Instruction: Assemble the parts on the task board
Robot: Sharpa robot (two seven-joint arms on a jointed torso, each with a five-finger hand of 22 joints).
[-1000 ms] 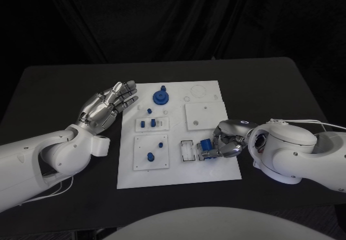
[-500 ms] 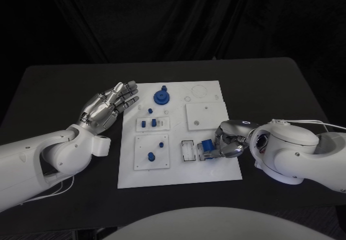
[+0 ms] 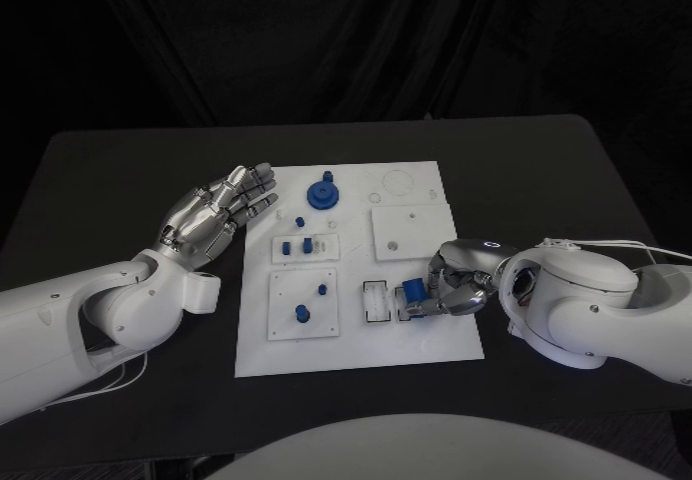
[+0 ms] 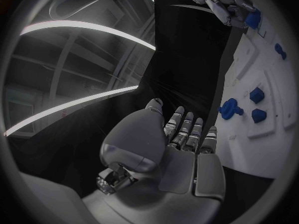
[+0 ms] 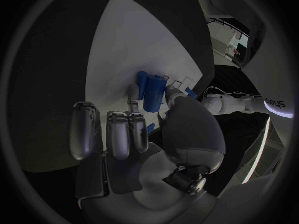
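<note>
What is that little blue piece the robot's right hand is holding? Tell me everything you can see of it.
The blue piece looks like a short, smooth plastic cylinder, seen more clearly from the right wrist camera, where it shows as two rounded blue bodies side by side. The right hand pinches it between thumb and fingers. It is at the task board, by the small clear-rimmed slots near the board's right middle. Whether it is already seated in a slot I cannot tell.

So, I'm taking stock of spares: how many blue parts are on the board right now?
7 visible: a gear-like piece at the far end, a small one below it, two in the middle plate, two in the near plate, one in the right hand. Others may be hidden.
</note>
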